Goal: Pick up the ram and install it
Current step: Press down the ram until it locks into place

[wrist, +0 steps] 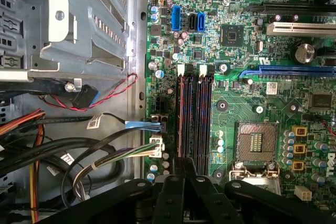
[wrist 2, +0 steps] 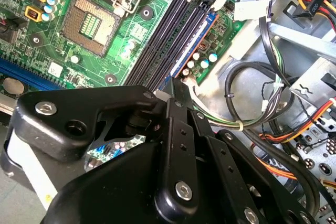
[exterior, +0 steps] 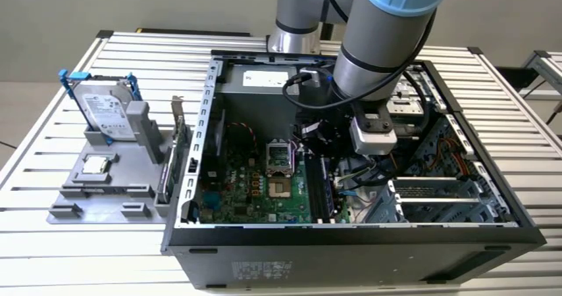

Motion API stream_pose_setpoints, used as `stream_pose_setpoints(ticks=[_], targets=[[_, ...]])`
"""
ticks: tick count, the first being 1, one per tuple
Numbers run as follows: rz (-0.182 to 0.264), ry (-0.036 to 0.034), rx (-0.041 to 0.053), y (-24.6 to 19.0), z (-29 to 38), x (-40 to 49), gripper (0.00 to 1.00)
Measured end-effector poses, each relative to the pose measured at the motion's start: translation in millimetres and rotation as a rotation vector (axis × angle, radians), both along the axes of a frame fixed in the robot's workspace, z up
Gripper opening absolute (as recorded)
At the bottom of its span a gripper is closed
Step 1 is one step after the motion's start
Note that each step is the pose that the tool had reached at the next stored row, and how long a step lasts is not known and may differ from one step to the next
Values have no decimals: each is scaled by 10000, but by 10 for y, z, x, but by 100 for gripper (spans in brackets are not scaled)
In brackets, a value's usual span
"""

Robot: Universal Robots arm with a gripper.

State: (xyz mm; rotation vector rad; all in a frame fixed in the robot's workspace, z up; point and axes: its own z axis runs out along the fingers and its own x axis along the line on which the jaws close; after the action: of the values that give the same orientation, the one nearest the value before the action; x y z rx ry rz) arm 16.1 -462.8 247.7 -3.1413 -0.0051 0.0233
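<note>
Ram (wrist 2: pixel 197 32) seated in slot, beyond fingers (wrist 2: pixel 181 95)

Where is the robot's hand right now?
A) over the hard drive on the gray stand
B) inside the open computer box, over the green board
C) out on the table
B: the hand is down inside the open computer case, over the green board near its long black slots.

Grey arm (exterior: pixel 378 39) with light-blue joint cap, black cables, black screwed fingers (wrist 2: pixel 173 129).

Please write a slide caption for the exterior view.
Arm lowers tool into open PC case, above the RAM slots.
</note>
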Motion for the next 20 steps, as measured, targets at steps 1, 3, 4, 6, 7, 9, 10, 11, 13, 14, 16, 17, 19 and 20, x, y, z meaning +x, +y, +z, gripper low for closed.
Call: stream_pose_setpoints(ticks=[1, 3, 4, 6, 7, 9, 10, 11, 13, 14, 16, 17, 19, 20], targets=[[0, 0, -1, 0, 0, 0, 0], [-1, 0, 0, 0, 0, 0, 0], [0, 0, -1, 0, 0, 0, 0], [0, 0, -1, 0, 0, 0, 0], [1, 0, -1, 0, 0, 0, 0], [30, 0, -1, 0, 0, 0, 0], [63, 0, -1, 0, 0, -1, 0], [111, 0, -1, 0, 0, -1, 0], [240, -1, 0, 0, 0, -1, 0], [331, 0, -1, 0, 0, -2, 0], [508, 0, -1, 0, 0, -3, 0], [601, 0, -1, 0, 0, -3, 0], [788, 0, -1, 0, 0, -4, 0], [881, 0, -1, 1, 0, -4, 0]])
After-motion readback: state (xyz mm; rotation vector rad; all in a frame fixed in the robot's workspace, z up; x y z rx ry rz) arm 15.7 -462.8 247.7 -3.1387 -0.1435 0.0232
